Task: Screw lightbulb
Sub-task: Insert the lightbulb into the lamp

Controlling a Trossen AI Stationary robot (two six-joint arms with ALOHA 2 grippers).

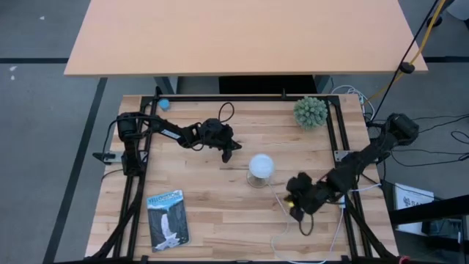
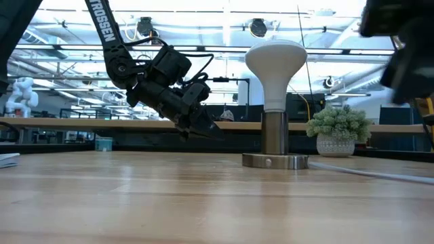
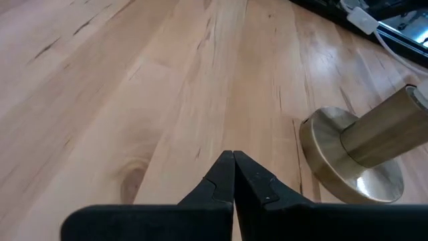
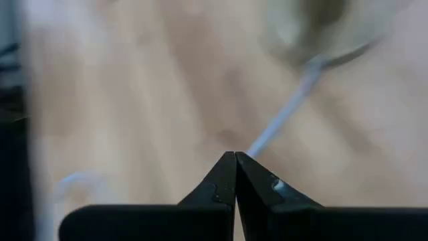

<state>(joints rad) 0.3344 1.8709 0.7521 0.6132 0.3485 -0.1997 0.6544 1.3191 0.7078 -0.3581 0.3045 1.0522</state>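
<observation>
High view: lightbulb (image 1: pixel 261 166) between end effectors

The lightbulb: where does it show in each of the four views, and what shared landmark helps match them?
High view: the lightbulb sits mid-table, between both arms.
Low view: right of centre, upright on the metal socket.
Left wrist view: bulb out of frame; only the socket shows.
Right wrist view: not visible.
Shared landmark: the socket's round base.

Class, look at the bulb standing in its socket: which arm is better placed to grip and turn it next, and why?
Probably the left. The left tool, shut and off the table, points at the lightbulb. The right tool, also shut, sits beside the white cord, aimed away.
</observation>
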